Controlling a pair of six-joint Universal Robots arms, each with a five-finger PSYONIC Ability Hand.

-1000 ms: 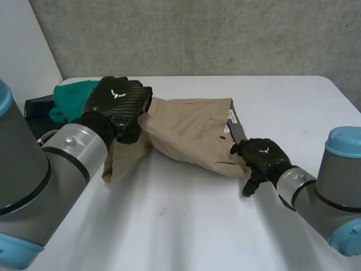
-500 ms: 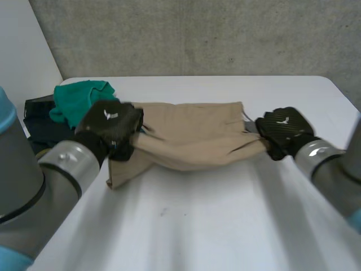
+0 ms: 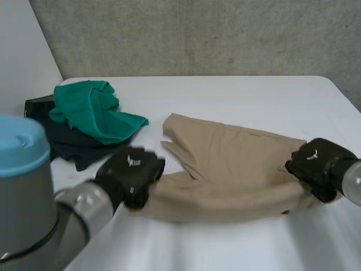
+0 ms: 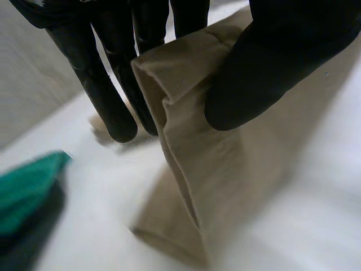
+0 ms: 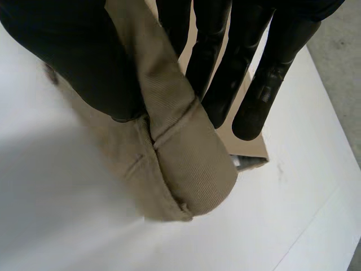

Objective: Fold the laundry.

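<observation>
your left hand (image 3: 133,173) pinches the pants (image 3: 231,158) at 8 o'clock; right hand (image 3: 316,165) pinches at 4; probably so the edge lies taut

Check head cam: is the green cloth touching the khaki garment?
No, bare table separates the green cloth from the khaki garment.

Matt tan twill trousers (image 3: 237,164), soft green cloth (image 3: 93,110), smooth white table (image 3: 254,96).
</observation>
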